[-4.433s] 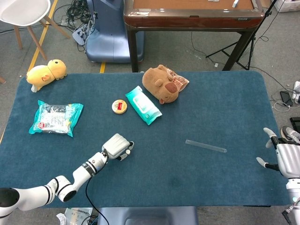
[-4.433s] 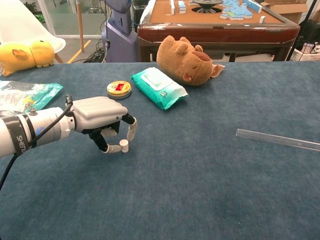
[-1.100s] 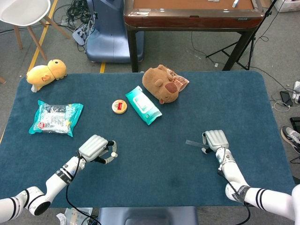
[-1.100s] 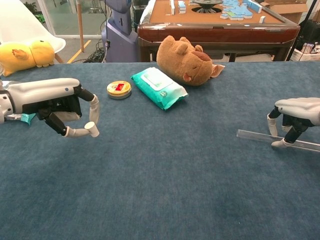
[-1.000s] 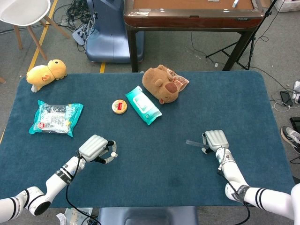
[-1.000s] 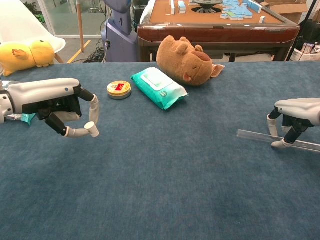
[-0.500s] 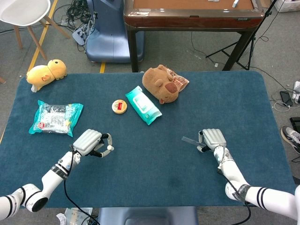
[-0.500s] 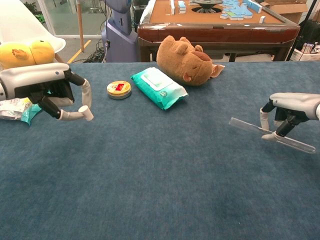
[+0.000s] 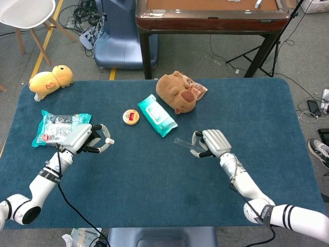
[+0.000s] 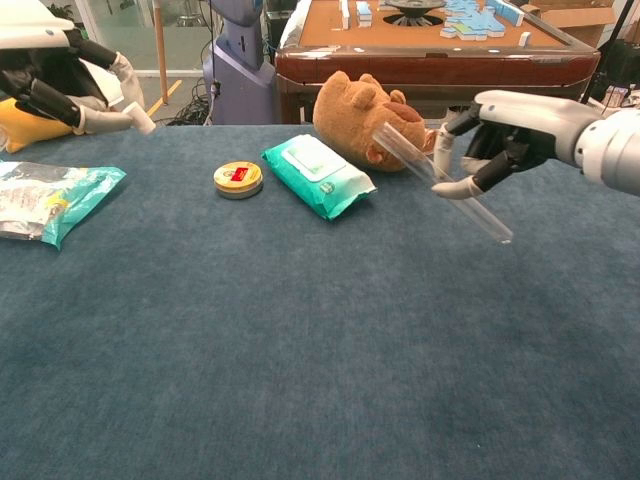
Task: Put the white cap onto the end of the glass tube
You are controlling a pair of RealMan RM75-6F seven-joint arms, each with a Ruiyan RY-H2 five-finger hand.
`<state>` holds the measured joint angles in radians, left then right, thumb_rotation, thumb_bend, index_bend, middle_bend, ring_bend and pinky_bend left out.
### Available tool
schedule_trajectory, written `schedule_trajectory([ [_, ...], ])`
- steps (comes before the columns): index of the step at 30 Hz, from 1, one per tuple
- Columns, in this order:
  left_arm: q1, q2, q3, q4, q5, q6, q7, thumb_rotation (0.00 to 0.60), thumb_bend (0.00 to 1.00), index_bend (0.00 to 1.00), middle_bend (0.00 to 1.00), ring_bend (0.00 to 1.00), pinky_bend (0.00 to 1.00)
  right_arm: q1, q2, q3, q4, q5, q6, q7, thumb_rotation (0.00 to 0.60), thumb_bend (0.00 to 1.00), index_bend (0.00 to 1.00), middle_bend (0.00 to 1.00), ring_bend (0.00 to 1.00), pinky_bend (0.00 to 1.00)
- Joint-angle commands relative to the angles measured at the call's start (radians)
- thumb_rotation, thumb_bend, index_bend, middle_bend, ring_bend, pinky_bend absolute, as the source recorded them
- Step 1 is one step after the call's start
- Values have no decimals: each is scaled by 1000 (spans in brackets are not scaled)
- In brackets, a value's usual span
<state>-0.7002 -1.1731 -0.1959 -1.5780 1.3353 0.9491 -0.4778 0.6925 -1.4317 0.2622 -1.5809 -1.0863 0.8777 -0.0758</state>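
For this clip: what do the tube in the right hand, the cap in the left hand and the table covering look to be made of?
Glass tube: clear and glossy, background shows through; looks like glass, though clear plastic can't be excluded.
White cap: opaque, matte white, probably plastic or rubber.
Table covering: dark blue with a fuzzy, felt-like texture, likely fabric.

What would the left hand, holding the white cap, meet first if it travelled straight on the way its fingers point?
Probably the glass tube held by the right hand; the left hand with the white cap points rightward across bare table, though depth is uncertain.
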Motion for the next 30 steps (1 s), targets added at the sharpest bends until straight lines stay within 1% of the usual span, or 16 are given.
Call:
schedule_trajectory([
  [1, 5, 22, -31, -25, -25, 1, -48, 600, 295, 550, 1000, 1000, 1000, 25, -69, 13, 37, -66, 37, 29, 600, 523, 620, 934, 1000, 1000],
  [6, 4, 38, -51, -56, -34, 3, -57, 600, 294, 553, 1000, 1000, 1000, 49, -164, 19, 102, -131, 85, 66, 600, 536, 620, 934, 1000, 1000],
  [14, -12, 31, -74, -97, -57, -3, -23, 600, 295, 553, 1000, 1000, 1000, 80, -260, 30, 174, -177, 124, 119, 600, 538, 620, 934, 1000, 1000],
  [19, -24, 19, -77, -115, -59, -10, 5, 600, 295, 554, 1000, 1000, 1000, 94, -291, 35, 195, -172, 119, 135, 600, 538, 620, 933, 1000, 1000],
  [30, -36, -27, -81, -144, -47, 25, 84, 600, 295, 557, 1000, 1000, 1000, 115, -322, 59, 212, -138, 104, 141, 600, 541, 620, 933, 1000, 1000],
])
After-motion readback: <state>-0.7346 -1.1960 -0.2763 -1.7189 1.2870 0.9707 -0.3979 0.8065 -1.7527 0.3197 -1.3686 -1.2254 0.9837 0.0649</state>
